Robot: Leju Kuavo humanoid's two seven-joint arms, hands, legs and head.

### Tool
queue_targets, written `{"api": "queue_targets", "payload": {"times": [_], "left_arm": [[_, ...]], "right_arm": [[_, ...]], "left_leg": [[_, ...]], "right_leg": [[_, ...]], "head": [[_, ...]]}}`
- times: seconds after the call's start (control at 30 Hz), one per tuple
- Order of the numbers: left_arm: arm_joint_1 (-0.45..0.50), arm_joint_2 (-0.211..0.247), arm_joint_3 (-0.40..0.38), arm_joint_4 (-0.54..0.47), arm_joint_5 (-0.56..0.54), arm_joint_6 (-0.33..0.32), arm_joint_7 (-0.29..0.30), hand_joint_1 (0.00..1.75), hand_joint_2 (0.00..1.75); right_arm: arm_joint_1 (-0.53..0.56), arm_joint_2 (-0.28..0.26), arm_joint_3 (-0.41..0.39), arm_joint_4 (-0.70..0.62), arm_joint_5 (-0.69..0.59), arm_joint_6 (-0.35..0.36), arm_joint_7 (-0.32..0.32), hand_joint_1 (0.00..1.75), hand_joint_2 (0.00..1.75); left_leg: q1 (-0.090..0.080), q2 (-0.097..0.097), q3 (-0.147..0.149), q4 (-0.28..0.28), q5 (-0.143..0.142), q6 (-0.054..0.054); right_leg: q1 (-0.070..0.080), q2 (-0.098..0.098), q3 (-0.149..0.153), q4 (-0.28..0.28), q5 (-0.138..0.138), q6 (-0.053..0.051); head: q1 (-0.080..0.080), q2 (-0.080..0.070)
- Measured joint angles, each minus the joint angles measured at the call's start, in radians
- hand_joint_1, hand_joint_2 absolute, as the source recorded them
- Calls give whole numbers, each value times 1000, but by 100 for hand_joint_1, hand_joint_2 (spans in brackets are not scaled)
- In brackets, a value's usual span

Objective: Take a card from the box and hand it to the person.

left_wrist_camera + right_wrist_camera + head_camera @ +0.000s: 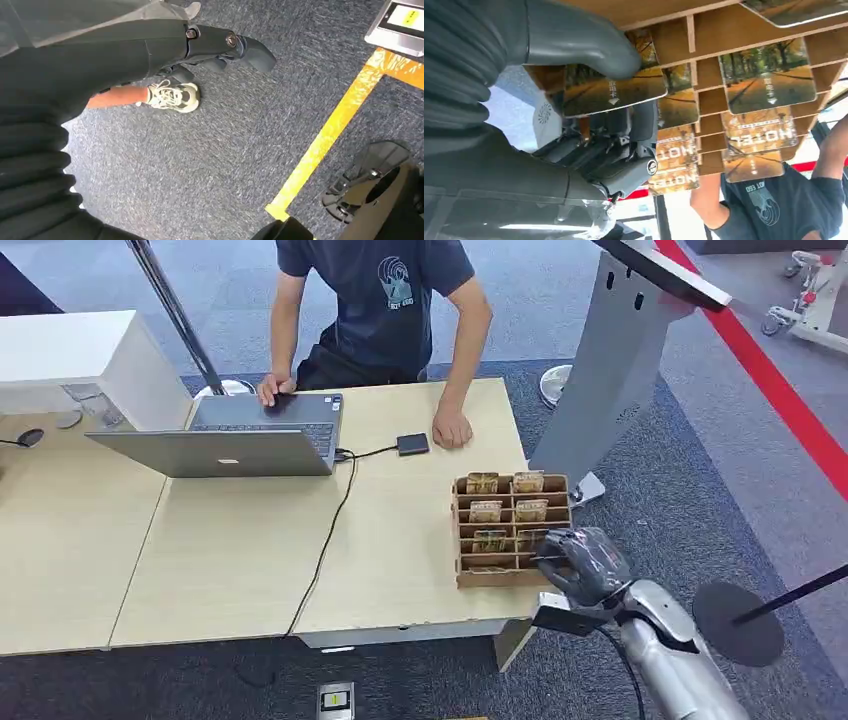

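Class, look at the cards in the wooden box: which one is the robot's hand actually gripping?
The card pinched between the thumb and fingers of the right hand, at the box's near right corner. The other cards sit untouched in their slots.

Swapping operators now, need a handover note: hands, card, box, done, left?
Right hand: pinching a card between thumb and fingers at the near right corner of the box; the card looks barely clear of its slot.
Left hand: hanging over the floor, holding nothing.
Box sits at the table's right end, other cards still in it.
Person is across the table, hand resting near the box.
Done: card gripped. Left: lift it clear, hand it over.
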Motion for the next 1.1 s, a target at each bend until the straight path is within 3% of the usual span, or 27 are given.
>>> {"api": "queue_targets", "payload": {"times": [0.17, 0.2, 0.4, 0.6, 0.87, 0.93, 1.1], "left_arm": [[1, 0, 2, 0, 0, 2, -4, 0, 0], [1, 0, 2, 0, 0, 2, -10, 0, 175], [-2, 0, 2, 0, -11, 8, -43, 0, 175], [-4, 0, 2, 0, -18, 6, -50, 0, 175], [-4, 1, 3, 0, -27, 11, -47, 0, 175], [-7, 1, 3, 0, -37, 11, -44, 0, 175], [-21, -2, 3, 0, -51, 1, -44, 0, 175]], "right_arm": [[0, -8, -6, 5, -4, -3, -6, 175, 175], [0, -8, -10, 6, -6, -3, -9, 175, 175], [4, -5, -25, 7, -65, 9, -42, 175, 175], [4, 7, -48, -34, -215, 100, -68, 175, 175], [-1, 31, -48, -194, -402, 232, -53, 175, 175], [-22, 52, -44, -270, -482, 276, -50, 175, 175], [-95, 100, -26, -400, -531, 322, -29, 175, 175]], "left_leg": [[0, 0, 0, 0, 0, 0], [0, 0, 0, 0, 0, 0], [0, 0, 0, 0, 0, 0], [0, 0, 0, 0, 0, 0], [0, 0, 0, 0, 0, 0], [0, 0, 0, 0, 0, 0], [0, 0, 0, 0, 1, -1]], "right_leg": [[0, 0, 0, 0, 0, 0], [0, 0, 0, 0, 0, 0], [0, 0, 0, 0, 0, 0], [0, 0, 0, 0, 0, 0], [0, 0, 0, 0, 0, 0], [0, 0, 0, 0, 0, 0], [0, 0, 0, 1, 1, -1]], "head": [[0, 0], [0, 0], [0, 0], [0, 0], [0, 0], [0, 0], [0, 0]]}}
